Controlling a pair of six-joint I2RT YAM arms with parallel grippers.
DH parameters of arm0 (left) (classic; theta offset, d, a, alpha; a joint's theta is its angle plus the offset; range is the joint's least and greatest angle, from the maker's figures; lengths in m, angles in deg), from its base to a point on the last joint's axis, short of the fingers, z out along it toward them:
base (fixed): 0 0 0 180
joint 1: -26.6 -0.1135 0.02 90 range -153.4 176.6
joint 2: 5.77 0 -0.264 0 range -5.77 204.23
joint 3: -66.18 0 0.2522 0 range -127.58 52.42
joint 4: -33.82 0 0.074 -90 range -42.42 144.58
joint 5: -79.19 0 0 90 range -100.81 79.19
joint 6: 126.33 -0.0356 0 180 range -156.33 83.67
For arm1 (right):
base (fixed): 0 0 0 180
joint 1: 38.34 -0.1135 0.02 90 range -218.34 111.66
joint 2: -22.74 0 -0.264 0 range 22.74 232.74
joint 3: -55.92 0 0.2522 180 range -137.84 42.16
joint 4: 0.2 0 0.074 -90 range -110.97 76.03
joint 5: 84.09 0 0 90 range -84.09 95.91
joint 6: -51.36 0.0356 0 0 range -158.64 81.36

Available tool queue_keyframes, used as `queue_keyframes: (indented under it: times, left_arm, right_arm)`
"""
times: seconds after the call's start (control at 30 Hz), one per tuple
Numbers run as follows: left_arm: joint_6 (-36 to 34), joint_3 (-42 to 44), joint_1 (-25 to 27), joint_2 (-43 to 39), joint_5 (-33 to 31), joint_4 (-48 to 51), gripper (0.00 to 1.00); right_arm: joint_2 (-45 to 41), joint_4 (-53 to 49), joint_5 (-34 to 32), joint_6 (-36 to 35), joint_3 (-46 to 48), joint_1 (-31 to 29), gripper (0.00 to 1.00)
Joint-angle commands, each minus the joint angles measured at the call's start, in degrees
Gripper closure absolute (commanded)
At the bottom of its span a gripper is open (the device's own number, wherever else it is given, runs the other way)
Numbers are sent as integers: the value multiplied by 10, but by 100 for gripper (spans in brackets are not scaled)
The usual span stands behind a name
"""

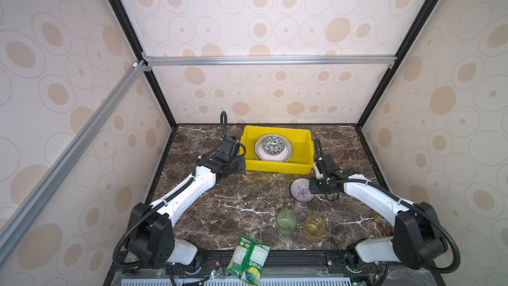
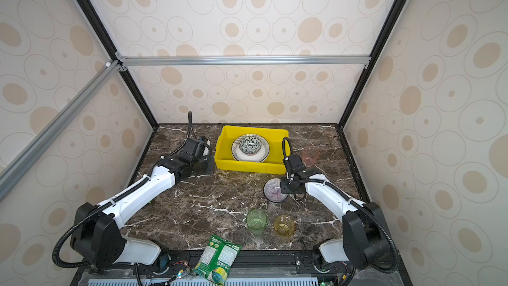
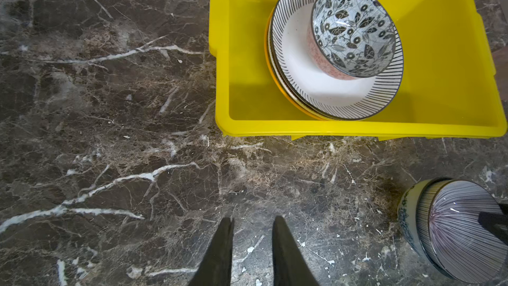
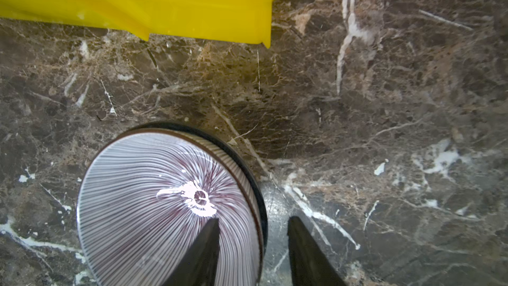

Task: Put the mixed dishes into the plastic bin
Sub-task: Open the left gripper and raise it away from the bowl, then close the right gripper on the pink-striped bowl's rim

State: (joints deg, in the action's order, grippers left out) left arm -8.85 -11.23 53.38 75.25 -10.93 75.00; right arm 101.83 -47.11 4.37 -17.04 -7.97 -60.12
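Purple-striped bowl (image 4: 154, 188) rim straddled by right claw (image 4: 254, 218), jaws apart.

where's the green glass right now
In both top views the green glass sits near the front of the marble table, right of centre, just left of the amber glass and behind the snack packet.

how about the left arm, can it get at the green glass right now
Probably yes: the green glass stands on open table, nothing lies between it and the left gripper, which is empty.
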Motion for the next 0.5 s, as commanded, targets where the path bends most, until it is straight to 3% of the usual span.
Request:
queue_keyframes:
  times: [0.0, 0.47]
  left_arm:
    - [8, 1, 2, -5, -5, -17, 74]
    - [2, 2, 2, 14, 1, -28, 74]
  right_arm:
    - [11, 5, -9, 7, -9, 1, 59]
    - [16, 4, -22, 12, -18, 1, 67]
